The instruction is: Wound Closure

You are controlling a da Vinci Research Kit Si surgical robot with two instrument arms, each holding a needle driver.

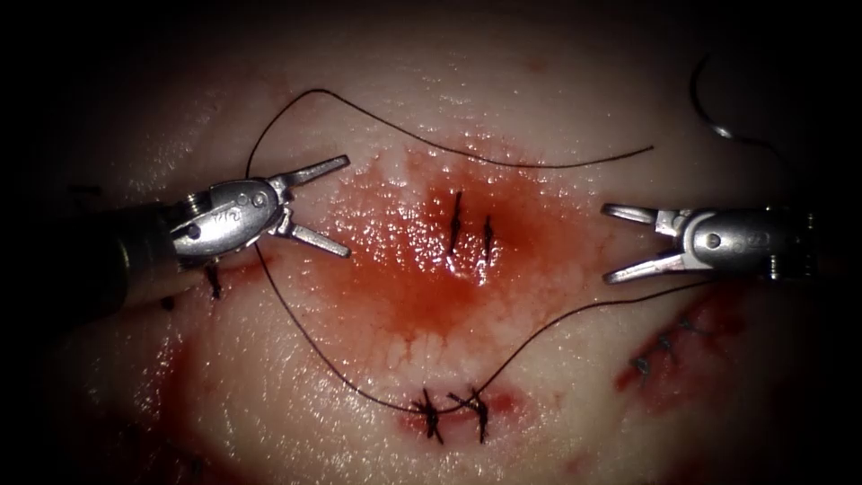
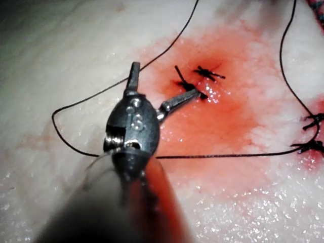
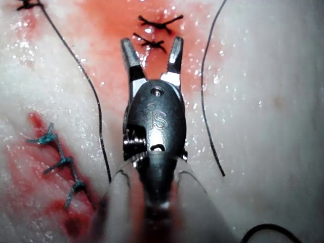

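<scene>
Needle (image 1: 705,103) on tissue (image 1: 539,72), above empty, spread right pincer (image 1: 611,244).

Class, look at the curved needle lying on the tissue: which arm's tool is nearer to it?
Right. The needle lies free at the far right, just above the right tool, whose open jaws hold nothing. The left tool, also open and empty, sits across the stitched cut.

My endoscope light pools on the middle of the tissue (image 1: 449,90) and fades to black at the edges. Glare sparkles on the wet red fluid (image 1: 395,269); the dim curve upper right is probably the needle (image 1: 693,94).
</scene>
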